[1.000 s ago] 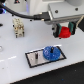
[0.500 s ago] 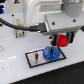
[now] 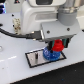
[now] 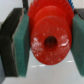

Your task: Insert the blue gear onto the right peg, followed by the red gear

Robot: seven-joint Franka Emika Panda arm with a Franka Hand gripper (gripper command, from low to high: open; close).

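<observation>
Worktop (image 3: 15,70): white surface, seen across the exterior view; a dark cable crosses it on the exterior view's left.
Plate (image 3: 34,59): grey rectangle with a black rim, lying flat on the worktop below the arm.
Left-hand pin (image 3: 37,56): thin dark upright on the plate, bare, to the exterior view's left of the blue gear.
Blue gear (image 3: 49,54): sits on the plate's right-hand part; only its upper right part is hidden behind the red gear.
Right peg: hidden under the gears, cannot be made out.
Red gear (image 3: 57,45): held just above the blue gear, overlapping it in the exterior view; whether they touch cannot be told. In the wrist view its raised centre and hole face the camera.
End effector (image 3: 56,44): clamped on the red gear, its teal pads (image 4: 21,42) pressing the raised centre from both sides.
</observation>
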